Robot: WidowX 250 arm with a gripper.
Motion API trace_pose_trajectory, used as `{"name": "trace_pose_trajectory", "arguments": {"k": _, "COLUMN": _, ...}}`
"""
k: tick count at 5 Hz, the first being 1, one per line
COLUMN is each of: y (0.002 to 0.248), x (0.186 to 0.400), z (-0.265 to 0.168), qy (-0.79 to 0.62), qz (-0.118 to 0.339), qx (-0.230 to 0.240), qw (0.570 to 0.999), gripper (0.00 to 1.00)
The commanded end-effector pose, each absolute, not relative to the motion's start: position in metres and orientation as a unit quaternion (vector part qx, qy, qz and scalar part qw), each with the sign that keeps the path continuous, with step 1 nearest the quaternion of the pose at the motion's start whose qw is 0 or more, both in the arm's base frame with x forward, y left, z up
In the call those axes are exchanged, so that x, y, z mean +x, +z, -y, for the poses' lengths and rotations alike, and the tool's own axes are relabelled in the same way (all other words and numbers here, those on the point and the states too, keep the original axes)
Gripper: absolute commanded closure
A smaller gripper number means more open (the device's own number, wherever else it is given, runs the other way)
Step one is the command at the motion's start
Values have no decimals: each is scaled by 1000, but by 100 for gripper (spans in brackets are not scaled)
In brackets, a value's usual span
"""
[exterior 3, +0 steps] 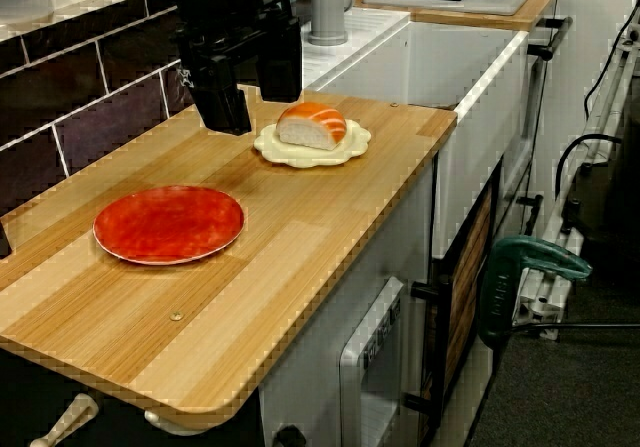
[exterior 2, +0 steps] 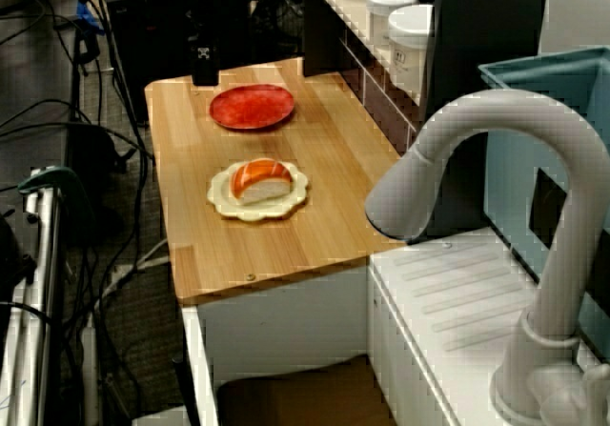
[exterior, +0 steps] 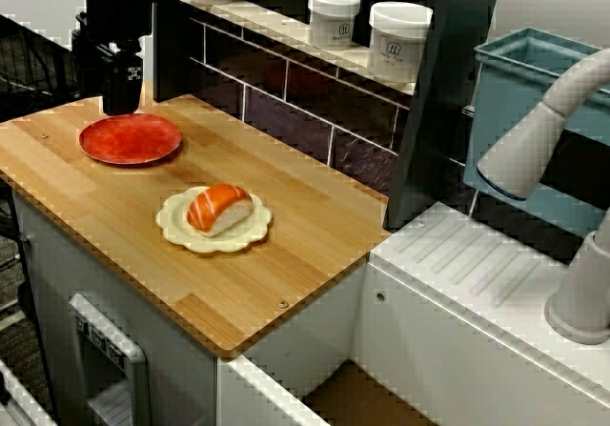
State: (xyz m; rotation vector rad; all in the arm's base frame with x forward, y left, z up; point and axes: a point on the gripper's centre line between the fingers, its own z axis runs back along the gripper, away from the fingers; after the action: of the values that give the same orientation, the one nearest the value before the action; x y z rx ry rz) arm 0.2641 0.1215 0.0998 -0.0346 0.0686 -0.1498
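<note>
Your jaws hung open, gripped nothing, up over surface (exterior: 295, 245) close by red plate (exterior: 130, 139). Sushi (exterior: 218, 208) sat on cream plate (exterior: 181, 230) mid-surface, near red plate, not touching it. Three white jars (exterior: 399, 41) on shelf (exterior: 276, 24).

Even light is falling from above. The red plate (exterior 3: 168, 224) is giving off a soft sheen; the sushi (exterior: 219, 207) is casting a faint shadow. The gripper (exterior: 122, 97) is showing as a black mass, detail lost. Jagged pixel steps are running along the counter (exterior: 286, 264) edge; the near faucet (exterior 2: 496, 131) is blurring.
</note>
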Motion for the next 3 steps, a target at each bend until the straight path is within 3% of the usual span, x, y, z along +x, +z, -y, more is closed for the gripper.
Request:
{"name": "trace_pose_trajectory", "arguments": {"k": 1, "y": 100, "x": 264, "z": -121, "qy": -75, "qz": -34, "qx": -17, "qw": 996, "gripper": 0}}
{"name": "trace_pose_trajectory", "arguments": {"k": 3, "y": 123, "x": 284, "z": -108, "qy": -67, "qz": -39, "qx": -28, "qw": 997, "gripper": 0}}
